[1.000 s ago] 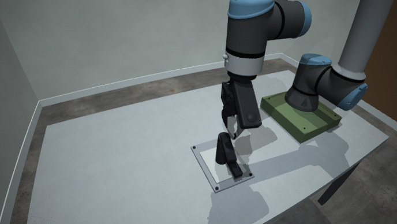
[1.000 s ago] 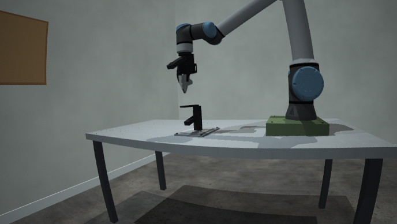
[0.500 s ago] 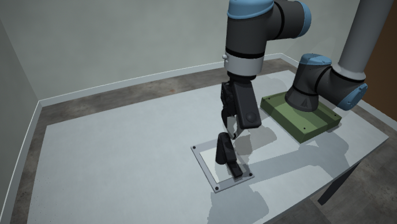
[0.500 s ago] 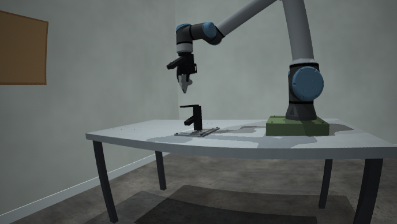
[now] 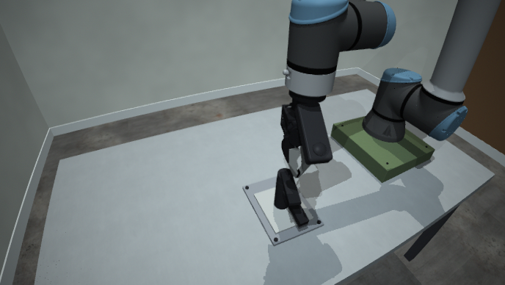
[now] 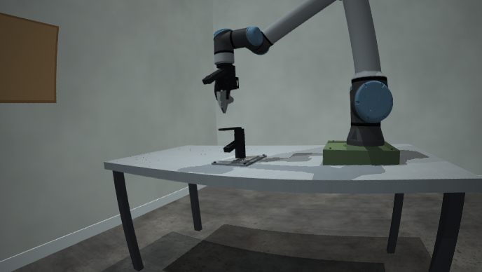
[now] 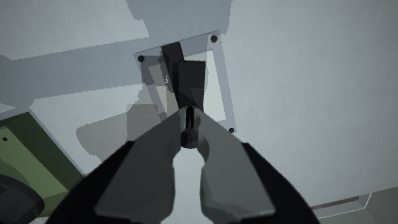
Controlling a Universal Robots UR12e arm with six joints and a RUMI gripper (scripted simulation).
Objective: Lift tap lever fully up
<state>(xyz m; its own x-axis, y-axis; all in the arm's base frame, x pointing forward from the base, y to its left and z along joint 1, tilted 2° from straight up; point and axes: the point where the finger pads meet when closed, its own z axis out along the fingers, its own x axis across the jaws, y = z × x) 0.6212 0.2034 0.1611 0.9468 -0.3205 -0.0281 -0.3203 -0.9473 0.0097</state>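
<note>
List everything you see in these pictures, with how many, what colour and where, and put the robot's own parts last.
Tap: one, black, upright on the mounting plate, lever level, not yet lifted.
Mounting plate: one, grey with dark corner screws, flat on the table.
Table: one, pale grey top, dark legs, middle of the room.
Wall panel: one, brown, on the wall in the exterior view.
Base block: one, green, on the table under the arm.
Arm: one, grey with blue joint caps, rising from the base block.
Gripper: one, black with grey fingers, shut on nothing, above the tap and apart from it.
</note>
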